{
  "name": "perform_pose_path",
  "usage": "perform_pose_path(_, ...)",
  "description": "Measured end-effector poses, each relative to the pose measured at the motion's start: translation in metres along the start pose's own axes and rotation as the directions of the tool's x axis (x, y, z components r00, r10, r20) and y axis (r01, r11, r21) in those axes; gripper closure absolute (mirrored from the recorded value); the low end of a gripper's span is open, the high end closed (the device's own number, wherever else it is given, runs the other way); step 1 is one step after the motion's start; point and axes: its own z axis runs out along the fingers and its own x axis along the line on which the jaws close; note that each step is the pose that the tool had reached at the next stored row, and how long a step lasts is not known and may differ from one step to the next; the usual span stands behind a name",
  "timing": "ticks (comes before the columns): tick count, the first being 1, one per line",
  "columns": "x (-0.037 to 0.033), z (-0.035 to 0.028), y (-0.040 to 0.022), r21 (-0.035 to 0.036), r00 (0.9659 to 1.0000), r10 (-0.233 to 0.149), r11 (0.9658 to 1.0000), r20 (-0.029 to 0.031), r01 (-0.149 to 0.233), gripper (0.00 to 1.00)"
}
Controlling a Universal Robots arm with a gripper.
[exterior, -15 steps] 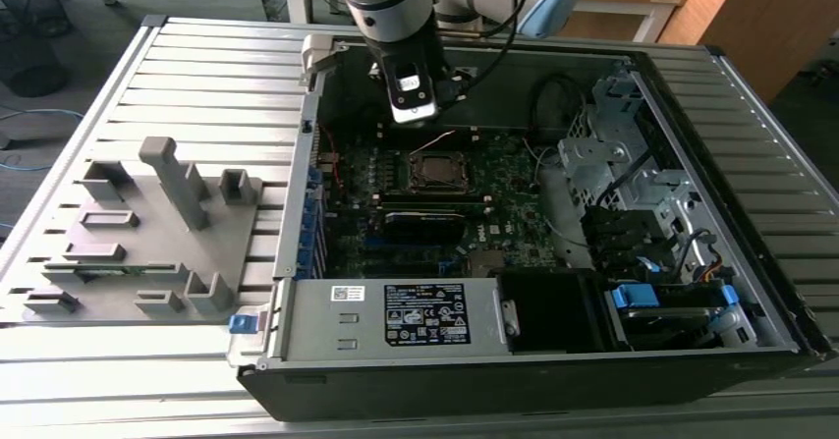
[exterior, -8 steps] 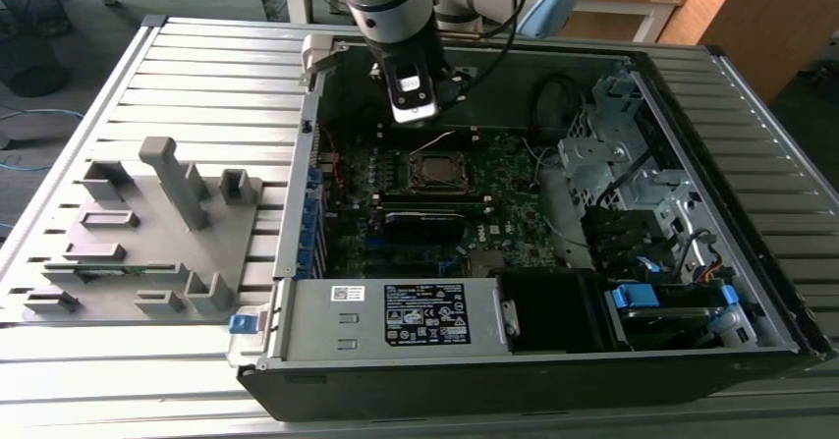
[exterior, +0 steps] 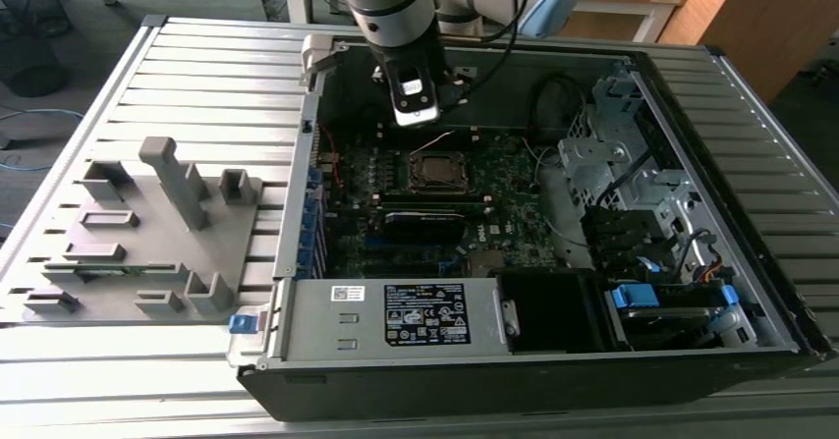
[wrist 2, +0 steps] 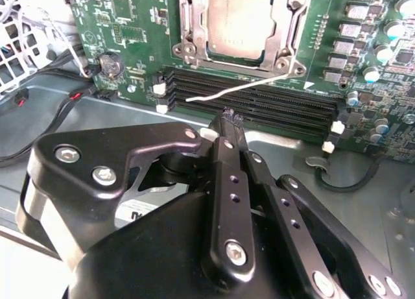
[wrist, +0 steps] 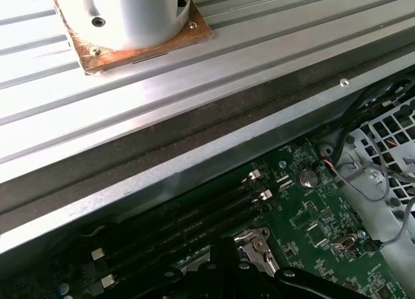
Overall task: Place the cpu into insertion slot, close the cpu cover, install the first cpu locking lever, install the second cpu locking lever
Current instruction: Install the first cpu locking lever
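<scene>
The cpu [wrist 2: 237,21], a dull silver square, lies in the insertion slot [exterior: 438,171] on the green motherboard. The cpu cover [wrist 2: 282,36], a thin silver frame, lies down around it. A thin silver locking lever [wrist 2: 246,86] sticks out from the socket's corner across the black memory slots [wrist 2: 259,104]. My gripper [wrist 2: 226,120] hovers beside the socket over those memory slots, its black fingers [wrist 2: 224,176] pressed together with nothing between them. In the exterior view the gripper [exterior: 417,117] hangs just behind the socket, above the lever [exterior: 433,142].
The open computer case [exterior: 282,292] lies on a slatted metal table [exterior: 196,76]. A white-labelled power supply [exterior: 393,316] sits at the front, drive cages [exterior: 630,164] and cables at the exterior view's right. A grey fixture plate [exterior: 144,233] stands at the left.
</scene>
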Motion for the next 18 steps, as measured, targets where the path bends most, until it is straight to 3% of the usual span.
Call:
perform_pose_path(4,-0.0042,0.0023,0.0017,0.0000,1.0000,0.000,1.0000,0.0000,0.000,0.90)
perform_pose_path(15,-0.0045,0.0025,0.0018,0.0001,1.0000,0.000,1.0000,0.0000,0.000,0.90)
perform_pose_path(18,-0.0040,0.0051,0.0009,0.0002,1.0000,0.000,1.0000,0.0000,0.000,0.90)
